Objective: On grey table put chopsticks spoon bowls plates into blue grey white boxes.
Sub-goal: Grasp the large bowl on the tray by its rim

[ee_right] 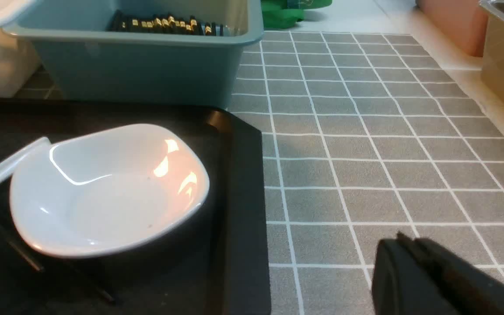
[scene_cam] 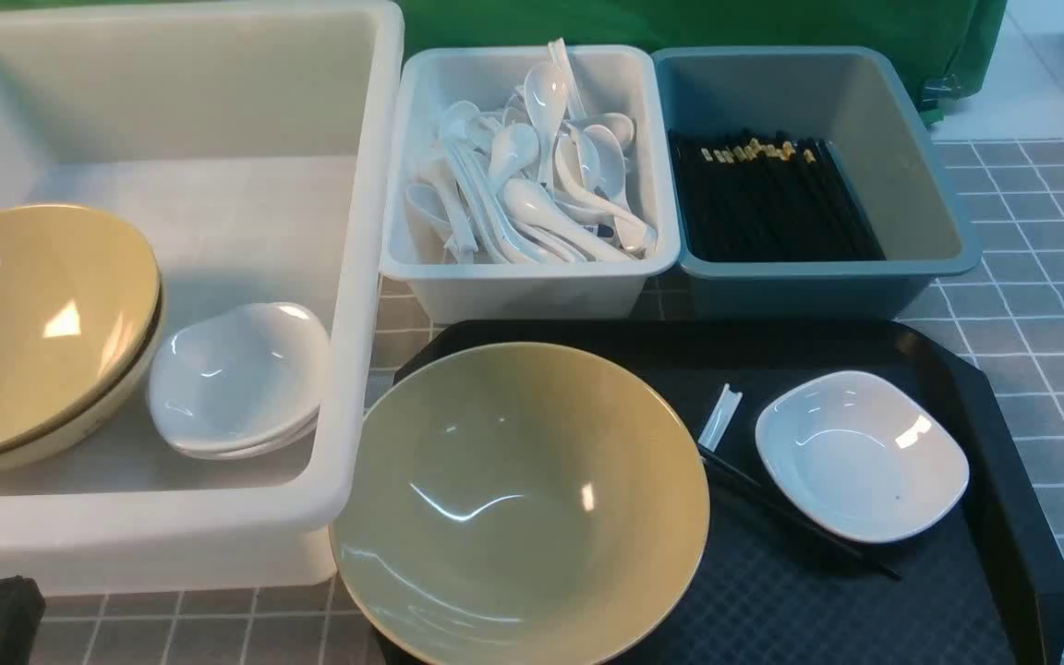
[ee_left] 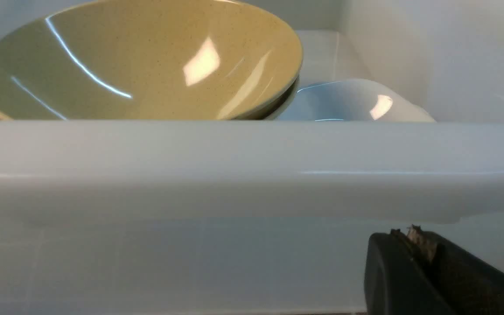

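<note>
While the bowl (scene_cam: 518,503), plate (scene_cam: 862,454), spoon (scene_cam: 719,416) and chopsticks (scene_cam: 851,550) sit on the tray (scene_cam: 1003,443), left fingers (ee_left: 392,271) and right fingers (ee_right: 396,275) are clenched empty.

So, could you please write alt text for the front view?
A black tray holds a large olive bowl, a small white plate, a spoon and loose chopsticks. Behind: a white tub with bowls and plates, a pale box of spoons, a blue box of stored chopsticks.
</note>
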Controlling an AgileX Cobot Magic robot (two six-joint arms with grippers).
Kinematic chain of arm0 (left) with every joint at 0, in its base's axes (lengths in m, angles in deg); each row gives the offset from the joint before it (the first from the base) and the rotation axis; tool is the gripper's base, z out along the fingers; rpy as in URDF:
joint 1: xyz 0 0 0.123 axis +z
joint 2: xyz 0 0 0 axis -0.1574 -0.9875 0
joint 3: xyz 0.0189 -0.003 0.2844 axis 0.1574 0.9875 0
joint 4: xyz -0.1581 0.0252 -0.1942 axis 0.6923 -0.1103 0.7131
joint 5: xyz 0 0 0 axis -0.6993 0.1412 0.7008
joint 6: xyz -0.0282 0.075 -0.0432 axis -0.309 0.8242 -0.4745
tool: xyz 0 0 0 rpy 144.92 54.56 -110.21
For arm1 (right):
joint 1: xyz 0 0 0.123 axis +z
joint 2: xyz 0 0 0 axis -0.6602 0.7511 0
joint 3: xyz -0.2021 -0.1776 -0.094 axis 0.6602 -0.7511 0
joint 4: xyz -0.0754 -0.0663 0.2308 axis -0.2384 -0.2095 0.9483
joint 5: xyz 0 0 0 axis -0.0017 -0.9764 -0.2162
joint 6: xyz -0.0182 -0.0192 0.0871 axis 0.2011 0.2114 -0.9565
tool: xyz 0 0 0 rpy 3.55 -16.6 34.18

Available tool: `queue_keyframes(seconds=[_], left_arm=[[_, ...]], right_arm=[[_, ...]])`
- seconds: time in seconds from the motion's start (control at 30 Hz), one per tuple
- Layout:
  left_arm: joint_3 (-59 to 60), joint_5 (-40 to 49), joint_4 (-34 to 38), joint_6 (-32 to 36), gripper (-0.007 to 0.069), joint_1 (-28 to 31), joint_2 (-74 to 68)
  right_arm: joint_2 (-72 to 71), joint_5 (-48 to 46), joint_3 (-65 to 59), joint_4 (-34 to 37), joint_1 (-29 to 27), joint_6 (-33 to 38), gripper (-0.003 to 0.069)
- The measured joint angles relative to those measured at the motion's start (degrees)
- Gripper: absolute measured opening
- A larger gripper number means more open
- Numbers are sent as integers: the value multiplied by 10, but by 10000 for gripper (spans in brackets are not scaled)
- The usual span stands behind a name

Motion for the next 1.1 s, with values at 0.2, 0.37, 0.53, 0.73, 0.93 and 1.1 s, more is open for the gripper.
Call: queue_keyframes(seconds=[0.2, 0.37, 0.53, 0.73, 0.93, 1.1], left_arm=[[0, 0, 0, 0, -10, 0, 0], [0, 0, 0, 0, -10, 0, 0], [0, 0, -1, 0, -10, 0, 0], [0, -2, -12, 0, -10, 0, 0], [0, -2, -26, 0, -10, 0, 0], [0, -8, -28, 0, -10, 0, 0]], right_arm=[[0, 0, 0, 0, 0, 0, 45], [0, 0, 0, 0, 0, 0, 45], [0, 0, 0, 0, 0, 0, 45], [0, 0, 0, 0, 0, 8, 50], [0, 0, 0, 0, 0, 15, 59], [0, 0, 0, 0, 0, 15, 60]])
